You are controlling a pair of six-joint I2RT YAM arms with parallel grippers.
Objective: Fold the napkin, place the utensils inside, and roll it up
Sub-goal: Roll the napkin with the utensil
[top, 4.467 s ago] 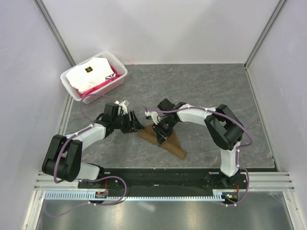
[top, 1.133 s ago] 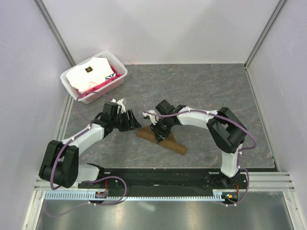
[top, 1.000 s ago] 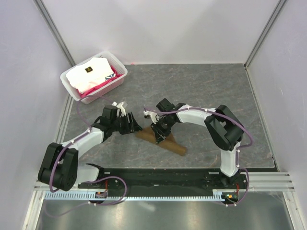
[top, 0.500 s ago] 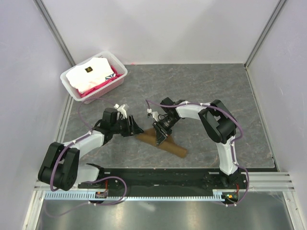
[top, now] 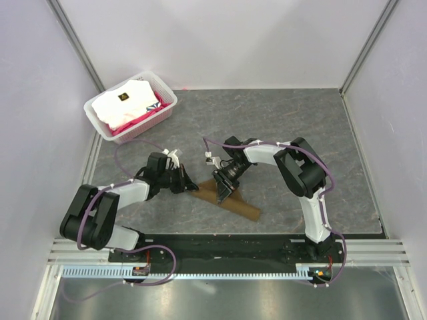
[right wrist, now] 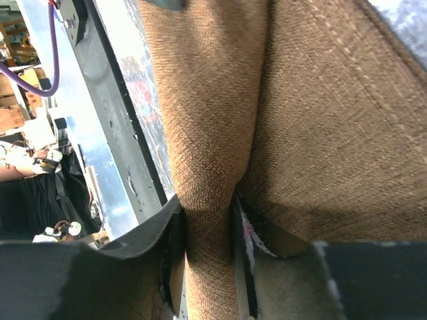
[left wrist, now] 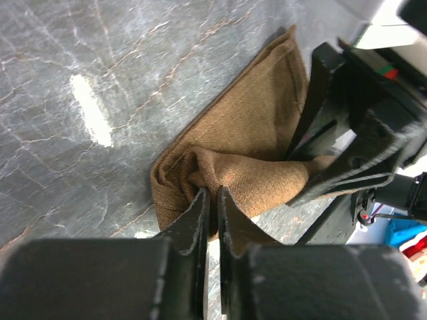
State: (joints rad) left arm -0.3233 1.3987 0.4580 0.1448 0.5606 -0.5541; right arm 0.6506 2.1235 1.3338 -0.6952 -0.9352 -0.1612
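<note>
With the left tool [left wrist: 212,201] pinching the napkin [left wrist: 248,130] at its left end and the right tool [right wrist: 208,217] grasping its middle, opposing pulls could unroll it.

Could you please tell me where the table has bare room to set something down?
The far half of the table is bare, from the white basket across to the right edge, and so is the near right corner. It is crowded mid-front, where the left arm and right arm meet, jaws shut on the brown napkin.
</note>
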